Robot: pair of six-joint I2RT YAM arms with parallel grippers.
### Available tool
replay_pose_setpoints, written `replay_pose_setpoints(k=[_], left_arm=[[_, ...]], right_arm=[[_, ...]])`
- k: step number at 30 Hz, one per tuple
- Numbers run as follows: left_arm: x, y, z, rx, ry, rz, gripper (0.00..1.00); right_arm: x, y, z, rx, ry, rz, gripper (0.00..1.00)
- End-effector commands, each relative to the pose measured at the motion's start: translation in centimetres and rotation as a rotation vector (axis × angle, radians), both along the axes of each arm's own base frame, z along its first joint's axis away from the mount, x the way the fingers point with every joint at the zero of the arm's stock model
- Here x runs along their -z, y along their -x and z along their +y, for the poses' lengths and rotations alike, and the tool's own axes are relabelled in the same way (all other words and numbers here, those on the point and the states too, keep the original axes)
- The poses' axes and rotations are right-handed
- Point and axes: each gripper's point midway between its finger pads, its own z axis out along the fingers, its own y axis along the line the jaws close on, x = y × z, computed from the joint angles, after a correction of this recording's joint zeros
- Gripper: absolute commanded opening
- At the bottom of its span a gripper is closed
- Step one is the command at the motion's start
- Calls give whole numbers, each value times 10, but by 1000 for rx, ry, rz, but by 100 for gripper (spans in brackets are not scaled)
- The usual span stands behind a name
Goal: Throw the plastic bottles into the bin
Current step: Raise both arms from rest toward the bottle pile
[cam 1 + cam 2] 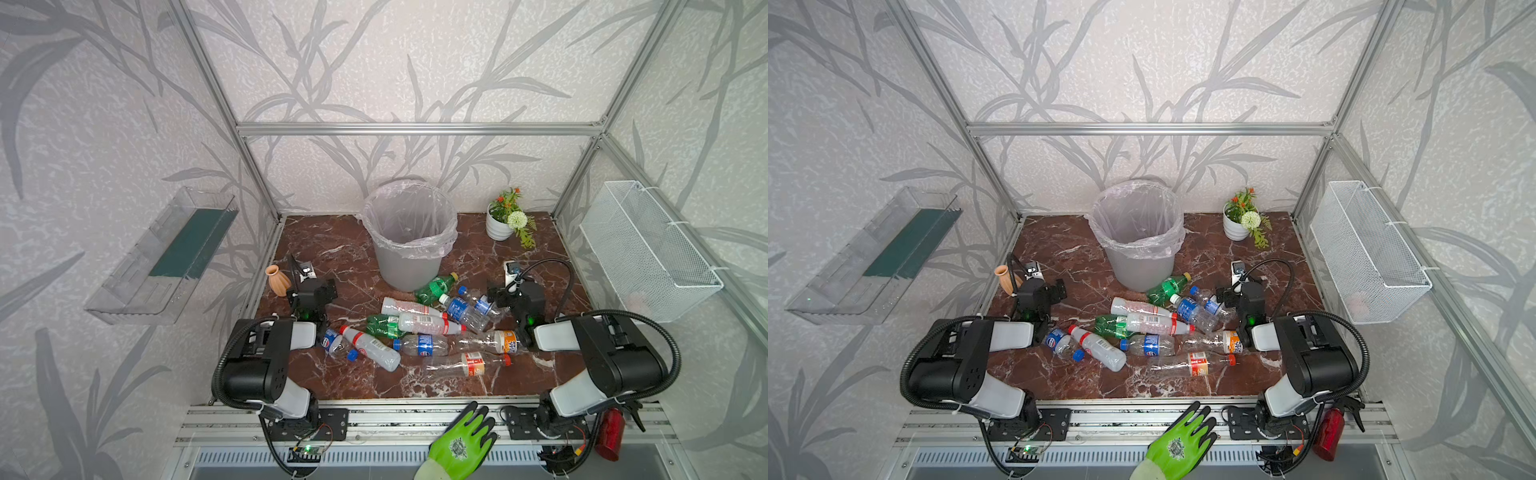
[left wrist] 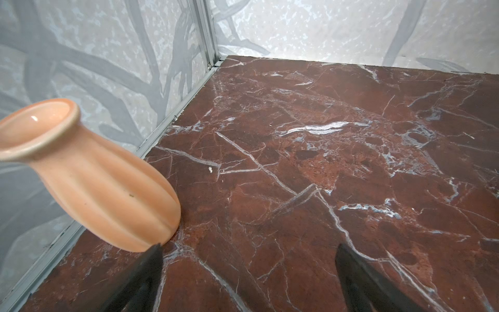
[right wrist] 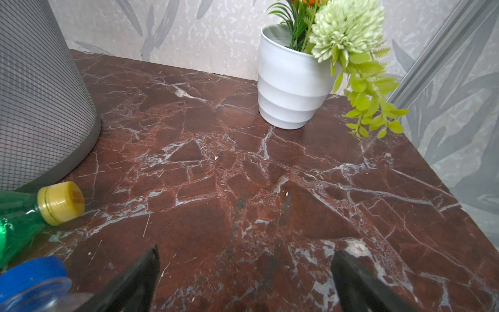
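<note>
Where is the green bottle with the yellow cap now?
The yellow-capped green bottle lies on its side just right of centre in both top views, beside the foot of the bin.

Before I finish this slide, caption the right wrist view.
Open jaws over marble tabletop: grey bin, green bottle, white flower pot.

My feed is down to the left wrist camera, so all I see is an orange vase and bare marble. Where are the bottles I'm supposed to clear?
Observer: The bottles lie on their sides in a heap in the middle of the table.
Operator: Where do they go?
Observer: Into the bin, which stands upright behind the heap, near the back wall. A green bottle lies close to its base.
Operator: What's my other arm doing?
Observer: The right gripper is open and empty, just right of the heap.
</note>
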Motion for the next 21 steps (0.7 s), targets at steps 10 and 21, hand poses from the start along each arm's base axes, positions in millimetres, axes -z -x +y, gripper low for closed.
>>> replay_pose_setpoints(k=[10,21], left_arm=[[-10,-5,1,-4,1,-34,99],[-11,-5,0,-3,3,-36,99]], right_arm=[[-7,-4,-3,17,-5,-30,99],[-5,-5,-3,4,-19,-15,99]])
